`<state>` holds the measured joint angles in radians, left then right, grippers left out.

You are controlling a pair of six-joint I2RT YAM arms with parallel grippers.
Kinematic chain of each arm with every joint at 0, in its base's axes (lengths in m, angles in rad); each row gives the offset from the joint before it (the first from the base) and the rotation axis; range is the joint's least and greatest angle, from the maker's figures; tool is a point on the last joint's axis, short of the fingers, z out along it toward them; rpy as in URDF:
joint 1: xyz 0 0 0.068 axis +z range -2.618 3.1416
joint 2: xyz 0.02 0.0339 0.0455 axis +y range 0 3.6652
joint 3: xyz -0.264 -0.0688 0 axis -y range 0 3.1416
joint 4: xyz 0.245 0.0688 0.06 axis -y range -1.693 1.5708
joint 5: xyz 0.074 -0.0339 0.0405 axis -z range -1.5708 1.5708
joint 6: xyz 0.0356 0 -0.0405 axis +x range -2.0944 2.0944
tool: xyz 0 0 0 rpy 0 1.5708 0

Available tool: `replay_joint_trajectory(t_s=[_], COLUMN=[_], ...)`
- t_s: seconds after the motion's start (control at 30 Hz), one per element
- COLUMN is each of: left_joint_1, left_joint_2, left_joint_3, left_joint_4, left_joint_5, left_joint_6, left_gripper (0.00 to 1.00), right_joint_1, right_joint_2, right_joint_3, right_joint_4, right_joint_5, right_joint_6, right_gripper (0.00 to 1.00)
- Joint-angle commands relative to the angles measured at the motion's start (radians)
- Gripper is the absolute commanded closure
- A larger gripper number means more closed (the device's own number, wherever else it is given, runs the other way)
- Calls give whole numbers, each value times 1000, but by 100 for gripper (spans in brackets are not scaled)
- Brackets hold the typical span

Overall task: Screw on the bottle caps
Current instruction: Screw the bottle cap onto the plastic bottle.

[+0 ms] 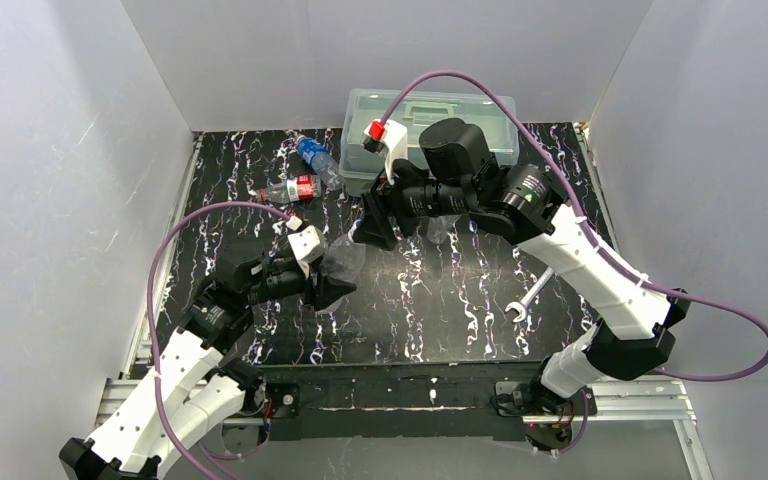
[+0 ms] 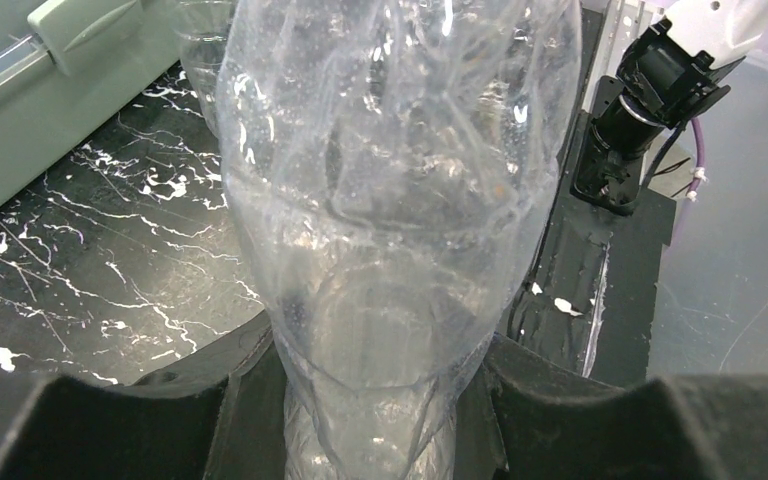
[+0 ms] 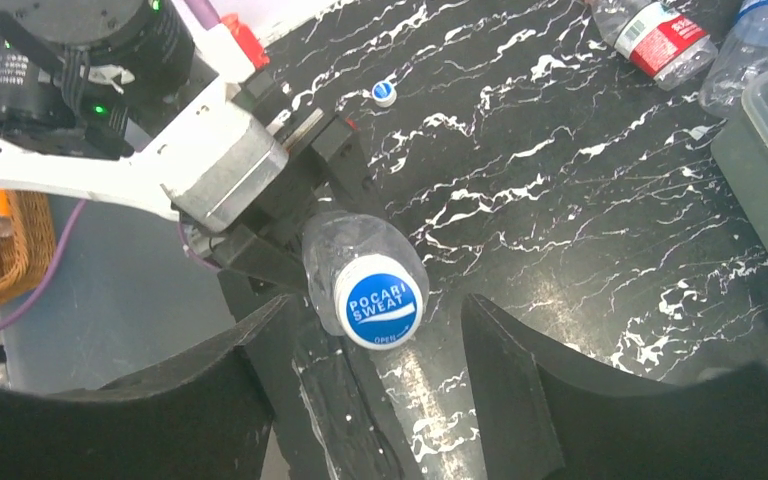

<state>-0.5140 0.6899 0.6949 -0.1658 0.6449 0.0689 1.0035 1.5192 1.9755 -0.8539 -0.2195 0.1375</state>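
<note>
Right hand straddles blue-white cap on plain bottle clamped in left hand.

Marbled table — bottles, wrench, box

White panels box me in on three sides: the left wall, the back wall and the right wall. All are evenly lit, with faint scuffs and a soft sheen. Under me lies a black tabletop veined with white like marble. An aluminium rail runs along its near edge, and a second rail runs up its left side. Past the table edge, a wicker basket shows against a grey floor.
</note>
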Motion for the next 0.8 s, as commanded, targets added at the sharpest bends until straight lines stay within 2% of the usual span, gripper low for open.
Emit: replay_joint_trajectory(t_s=[0.0, 0.37, 0.77], left_joint_1=[5, 5, 4], left_joint_2=[-10, -28, -29], left_joint_3=[17, 10, 8], left_joint_4=[-15, -24, -17], left_joint_5=[47, 40, 40], left_joint_6=[-6, -5, -3], left_gripper=[100, 100, 100], right_joint_1=[4, 5, 4], right_joint_2=[-43, -4, 38], right_joint_3=[25, 61, 85], right_joint_4=[-16, -30, -42], right_joint_5=[-43, -44, -68], right_joint_6=[-47, -25, -12], right_gripper=[32, 43, 47])
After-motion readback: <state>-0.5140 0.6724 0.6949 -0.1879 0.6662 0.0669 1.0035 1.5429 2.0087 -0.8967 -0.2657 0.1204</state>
